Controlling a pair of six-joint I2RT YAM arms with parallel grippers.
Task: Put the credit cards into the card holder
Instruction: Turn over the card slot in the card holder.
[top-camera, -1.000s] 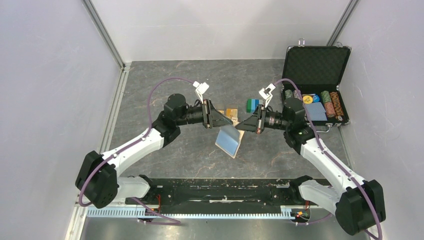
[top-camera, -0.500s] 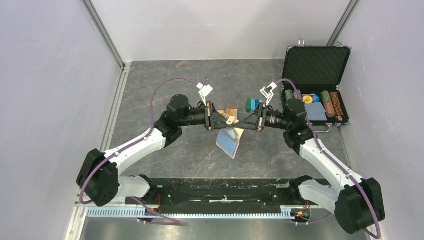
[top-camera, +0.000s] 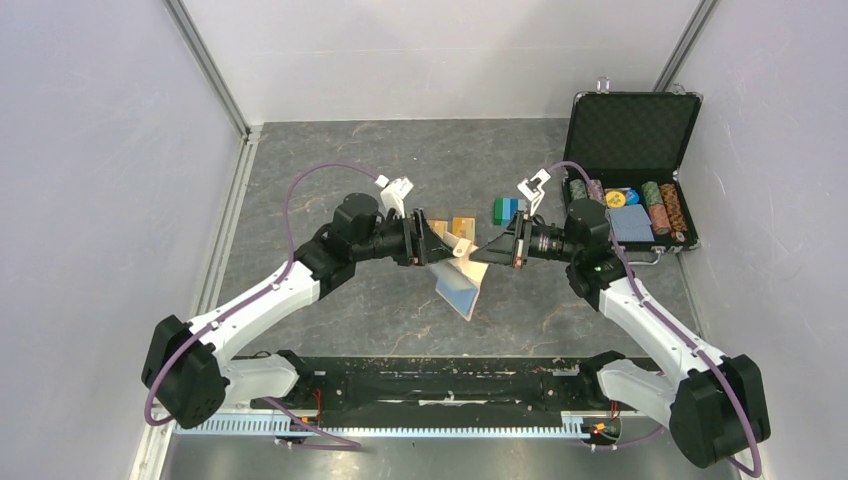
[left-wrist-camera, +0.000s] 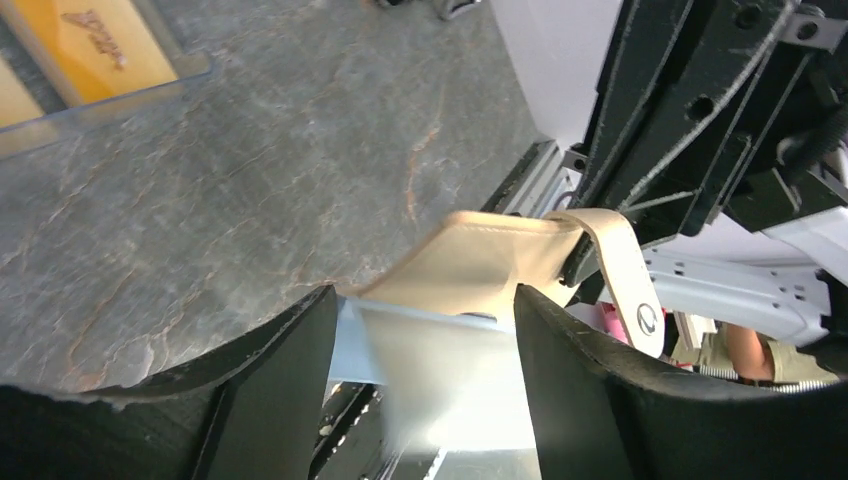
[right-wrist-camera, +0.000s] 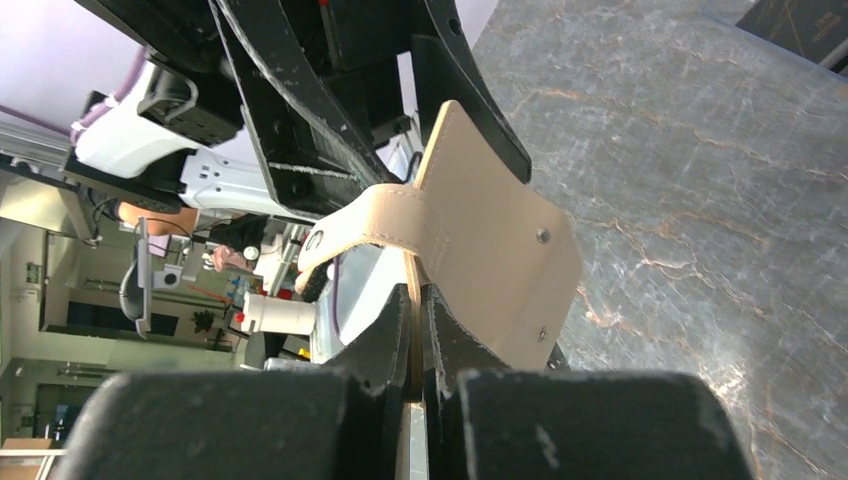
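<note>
card holder (top-camera: 460, 282): hanging unfolded above the middle of the worktop, blue lining showing.
right gripper (top-camera: 478, 252): clamped on the tan flap, right by the snap tab.
left gripper (top-camera: 440, 250): jaws wide, straddling the other flap, no pinch that I can see.
credit cards (top-camera: 462, 224): orange ones sit just behind it, toward the far edge.
tip: I'd have you bite that flap near its free edge, then spread gently so the right grip doesn't slip.
</note>
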